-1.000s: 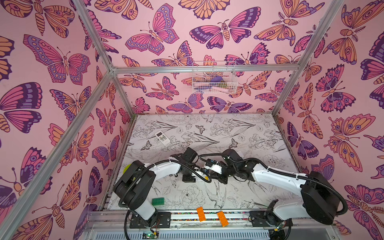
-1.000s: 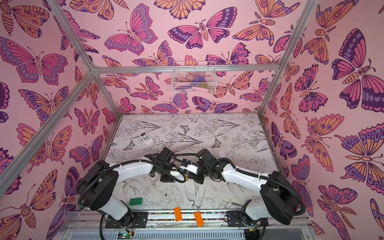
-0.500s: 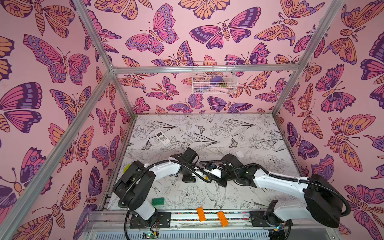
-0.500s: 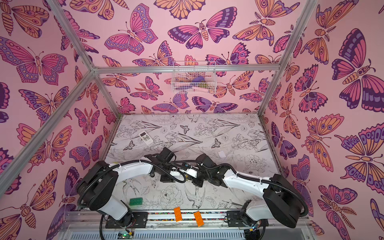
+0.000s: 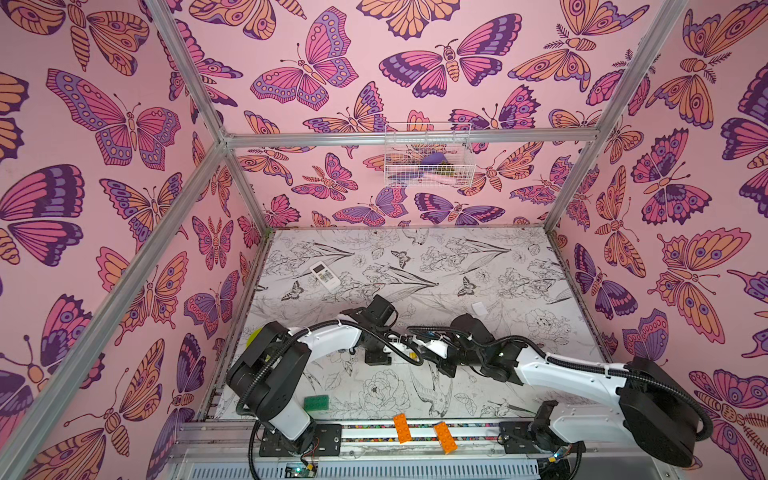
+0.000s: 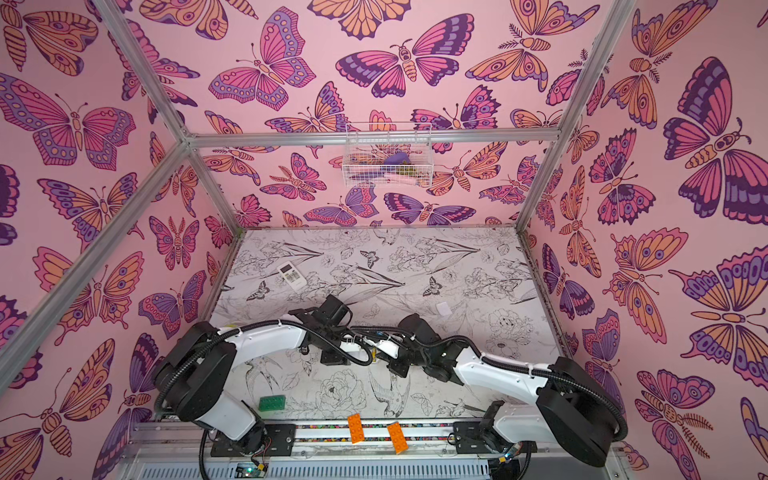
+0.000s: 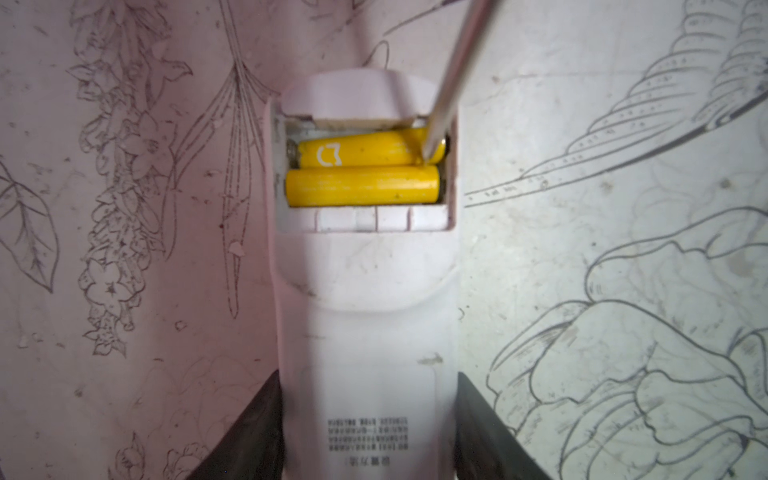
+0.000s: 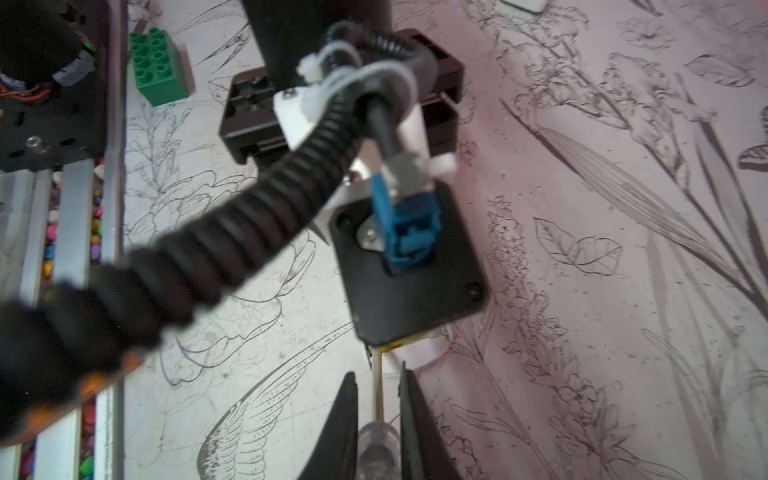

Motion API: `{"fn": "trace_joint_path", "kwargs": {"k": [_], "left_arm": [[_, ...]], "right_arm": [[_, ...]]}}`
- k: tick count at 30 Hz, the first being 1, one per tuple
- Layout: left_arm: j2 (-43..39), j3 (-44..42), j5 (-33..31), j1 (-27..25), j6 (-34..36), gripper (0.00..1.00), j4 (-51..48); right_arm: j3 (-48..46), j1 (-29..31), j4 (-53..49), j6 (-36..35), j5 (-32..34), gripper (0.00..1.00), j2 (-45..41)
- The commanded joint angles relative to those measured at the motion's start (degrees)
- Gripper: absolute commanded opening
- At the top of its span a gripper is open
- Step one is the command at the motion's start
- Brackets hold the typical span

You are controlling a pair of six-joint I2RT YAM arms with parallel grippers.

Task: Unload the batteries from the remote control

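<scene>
Two batteries [image 7: 361,187] sit in the remote [image 7: 365,332] clamped by the left gripper [image 7: 368,415]. The right gripper [image 8: 377,382], clenching the screwdriver [image 7: 451,70], has lowered its tip against one, ready to pry.

White-shelled left arm [image 5: 328,337] and right arm [image 5: 573,380] had black joints, ribbed black conduit [image 8: 257,232], white zip-ties [image 8: 316,70], blue connector [image 8: 405,232].

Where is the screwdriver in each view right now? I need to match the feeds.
Top views: not discernible; hidden where the arms meet.
Left wrist: screwdriver shaft slants in, tip on a yellow battery in the open remote.
Right wrist: clear handle clamped in the right gripper, shaft pointing at the remote.
Shared landmark: green brick, in both top views and right wrist; not in left wrist.
</scene>
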Motion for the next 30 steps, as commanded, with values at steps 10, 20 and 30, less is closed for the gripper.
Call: {"fn": "trace_joint_path", "kwargs": {"k": [10, 20, 30], "left_arm": [[0.3, -1.7, -0.5, -0.8, 0.5, 0.43, -4.2], [0.3, -1.7, 0.0, -0.9, 0.2, 0.43, -4.2], [0.1, -1.6, -0.3, -0.9, 0.3, 0.43, -4.2]], "right_arm": [[-0.3, -0.4, 1.0, 1.1, 1.7, 0.00, -2.2], [-1.3, -3.1, 9.3, 7.0, -0.2, 0.00, 0.3], [0.2, -3.2, 10.3, 6.9, -1.9, 0.00, 4.9]]}}
